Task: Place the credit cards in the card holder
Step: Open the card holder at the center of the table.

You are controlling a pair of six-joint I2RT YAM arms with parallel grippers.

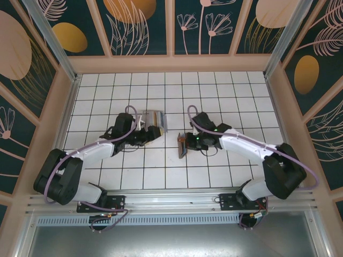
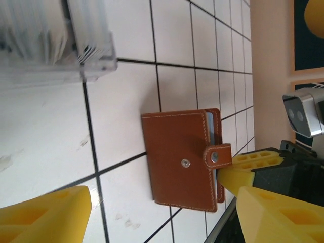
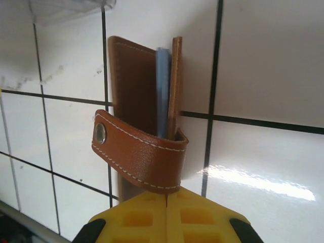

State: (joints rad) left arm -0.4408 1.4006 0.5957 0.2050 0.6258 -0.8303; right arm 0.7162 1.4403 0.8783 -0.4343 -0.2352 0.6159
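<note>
Two pincers on the job, but just one is actually holding anything right now. Your right pincer (image 3: 167, 202) is clamped fully shut on the strap edge of the card holder (image 2: 179, 159), holding it up on its edge just above the desk (image 2: 45, 136), roughly midway between the arms. From the right wrist you're looking straight down the gap between the covers, and there's a blue card (image 3: 162, 86) sitting in there already.

Your left pincer (image 1: 151, 133) is spread wide with nothing in it, hanging just beside the clear case (image 2: 55, 45). The holder is off to its right, near but not touching.

What matters for the next move is that the holder's broad face is turned toward the left arm, and its long axis runs roughly near-to-far across the desk. So from the left you're facing leather, not the slot. The mouth is on the strap side, right where the right pincer is pinching. I'd guess any further card coming in from the left has to be swung round to that edge, or the right arm has to turn the holder first.

There are more cards in the clear case, though it's blurry.
</note>
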